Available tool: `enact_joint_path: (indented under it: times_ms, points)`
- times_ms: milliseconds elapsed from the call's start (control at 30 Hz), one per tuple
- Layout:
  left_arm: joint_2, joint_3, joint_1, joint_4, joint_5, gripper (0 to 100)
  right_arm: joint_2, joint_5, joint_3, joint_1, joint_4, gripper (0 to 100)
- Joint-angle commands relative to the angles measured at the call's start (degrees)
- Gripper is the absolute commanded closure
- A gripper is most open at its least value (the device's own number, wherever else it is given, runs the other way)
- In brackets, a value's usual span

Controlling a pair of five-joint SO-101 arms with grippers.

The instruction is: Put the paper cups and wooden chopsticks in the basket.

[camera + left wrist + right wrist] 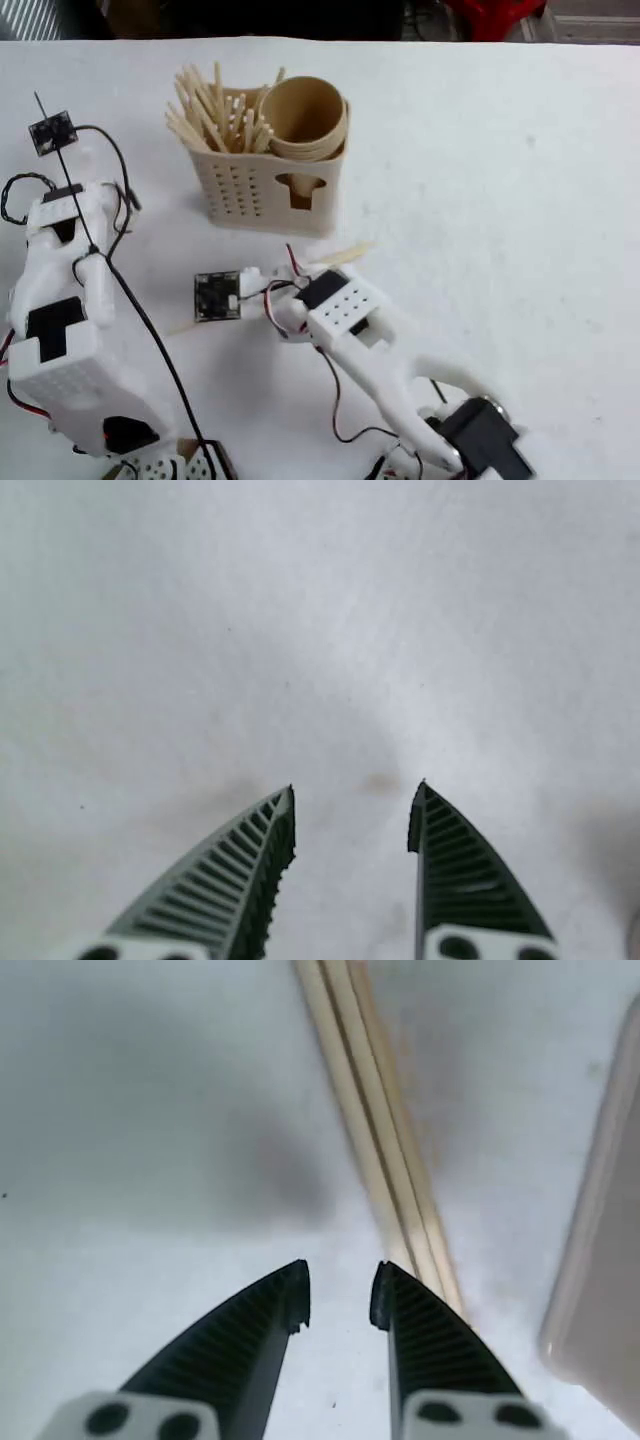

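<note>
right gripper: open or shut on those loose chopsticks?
Open. The right gripper shows a gap at its tips with bare table between them; the loose chopsticks lie on the table beside one finger, not between.

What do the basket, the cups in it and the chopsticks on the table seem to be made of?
Basket: likely plastic, matte cream, with regular rows of holes. Cups: probably paper, dull tan, thin stacked rims. Chopsticks on the table: seemingly bare wood, pale and matte.
</note>
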Motion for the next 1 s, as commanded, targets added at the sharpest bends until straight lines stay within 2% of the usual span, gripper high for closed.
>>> enact_joint_path:
  times_ms: [0, 167, 333, 700, 967]
  points:
    - [-0.1, -0.4, 0.8, -1.0, -0.5, 80, 7.8, 0.4, -4.0, -0.4, -3.7, 88.5]
    - [-0.1, -0.4, 0.8, -1.0, -0.5, 80, 18.1, 0.4, -9.8, 0.9, -3.7, 88.5]
    - [-0.1, -0.4, 0.8, -1.0, -0.5, 80, 18.5, 0.3, -11.0, 1.1, -1.0, 88.9]
    - [-0.1, -0.4, 0.8, -1.5, -0.5, 80, 5.8, -2.9, -7.2, 1.5, -0.8, 88.9]
    - [-0.1, -0.4, 0.8, -1.7, -0.5, 80, 7.6, -3.0, -10.1, 2.3, -2.7, 88.9]
